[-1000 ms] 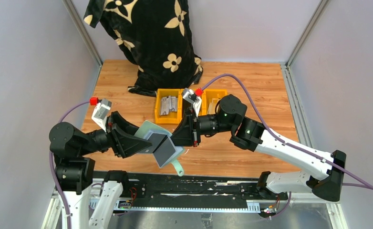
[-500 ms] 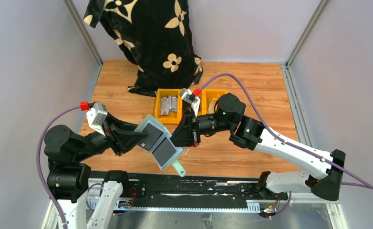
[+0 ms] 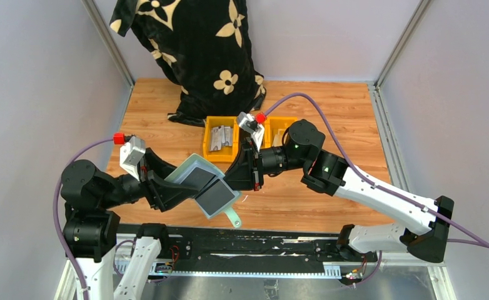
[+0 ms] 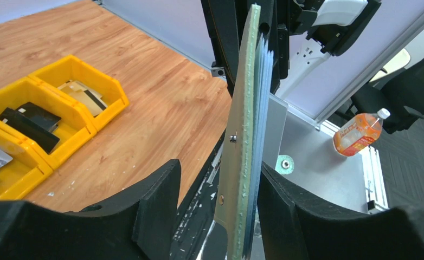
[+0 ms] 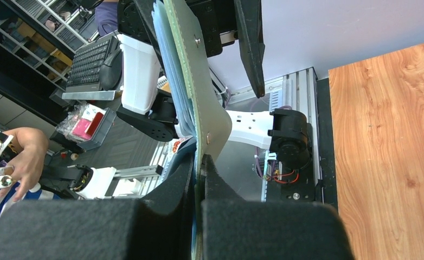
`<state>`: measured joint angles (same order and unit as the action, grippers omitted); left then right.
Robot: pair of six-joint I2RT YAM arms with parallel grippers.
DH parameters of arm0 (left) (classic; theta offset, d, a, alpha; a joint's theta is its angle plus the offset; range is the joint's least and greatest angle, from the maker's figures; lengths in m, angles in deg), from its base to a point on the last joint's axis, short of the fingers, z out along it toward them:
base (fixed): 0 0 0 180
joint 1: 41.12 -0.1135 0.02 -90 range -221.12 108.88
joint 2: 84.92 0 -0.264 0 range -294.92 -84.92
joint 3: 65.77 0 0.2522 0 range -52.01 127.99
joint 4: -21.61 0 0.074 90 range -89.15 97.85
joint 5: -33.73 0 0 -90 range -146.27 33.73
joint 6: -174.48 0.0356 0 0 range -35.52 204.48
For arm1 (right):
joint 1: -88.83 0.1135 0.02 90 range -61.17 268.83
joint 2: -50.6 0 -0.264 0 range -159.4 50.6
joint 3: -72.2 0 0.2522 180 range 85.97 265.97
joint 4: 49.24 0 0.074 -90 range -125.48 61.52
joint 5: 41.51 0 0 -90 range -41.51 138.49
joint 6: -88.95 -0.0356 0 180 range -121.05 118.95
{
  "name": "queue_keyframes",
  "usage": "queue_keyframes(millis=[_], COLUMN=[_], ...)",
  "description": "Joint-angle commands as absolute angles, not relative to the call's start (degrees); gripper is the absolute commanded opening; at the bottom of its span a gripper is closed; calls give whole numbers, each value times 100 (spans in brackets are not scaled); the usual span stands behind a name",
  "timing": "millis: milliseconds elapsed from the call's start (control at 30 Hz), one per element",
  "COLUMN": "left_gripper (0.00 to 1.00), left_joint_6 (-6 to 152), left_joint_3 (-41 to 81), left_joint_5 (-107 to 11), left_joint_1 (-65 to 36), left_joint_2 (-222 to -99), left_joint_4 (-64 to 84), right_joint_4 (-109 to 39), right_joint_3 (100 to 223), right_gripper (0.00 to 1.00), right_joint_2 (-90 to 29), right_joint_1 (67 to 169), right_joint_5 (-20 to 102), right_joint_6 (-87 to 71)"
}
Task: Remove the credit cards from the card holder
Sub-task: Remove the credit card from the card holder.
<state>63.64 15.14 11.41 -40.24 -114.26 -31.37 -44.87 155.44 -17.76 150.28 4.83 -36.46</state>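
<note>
Aloft over the bench point(image 3: 329, 112), the right pincer point(image 5: 199, 165) pinches one edge of the green card holder point(image 3: 206, 185). The left pincer point(image 4: 218, 179) is spread around its other half.

There is one green card holder point(image 3: 191, 167). It sits between the left jaws point(image 4: 216, 172) and the right jaws point(image 5: 199, 162). Two dark cards point(image 3: 216, 197) show inside it. Past the jaws stand three yellow bins point(image 4: 106, 111). One bin has tan cards point(image 4: 82, 93). One bin has two black cards point(image 4: 31, 122). There is one flowered blanket point(image 3: 198, 50) and one orange bottle point(image 4: 356, 135).
</note>
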Motion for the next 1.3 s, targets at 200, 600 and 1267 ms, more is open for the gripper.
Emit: queue_keyframes(millis=[200,600,1267], left_gripper=[41,0,0], left_joint_6=[6313,6580,5442], left_joint_3=[1803,1546,1460], left_joint_5=[1243,1167,1040], left_joint_1=[-4015,-4015,-4015], left_joint_2=[-11445,-11291,-11199], left_joint_4=[-3175,-3159,-2467], right_joint_4=[-4314,-3628,-3389], right_joint_3=[15813,16029,16664], right_gripper=[0,37,78], right_joint_2=[-1780,-1736,-1834], right_joint_1=[15097,15085,14442], right_joint_5=[241,434,490], right_joint_6=[-3290,-2894,-2886])
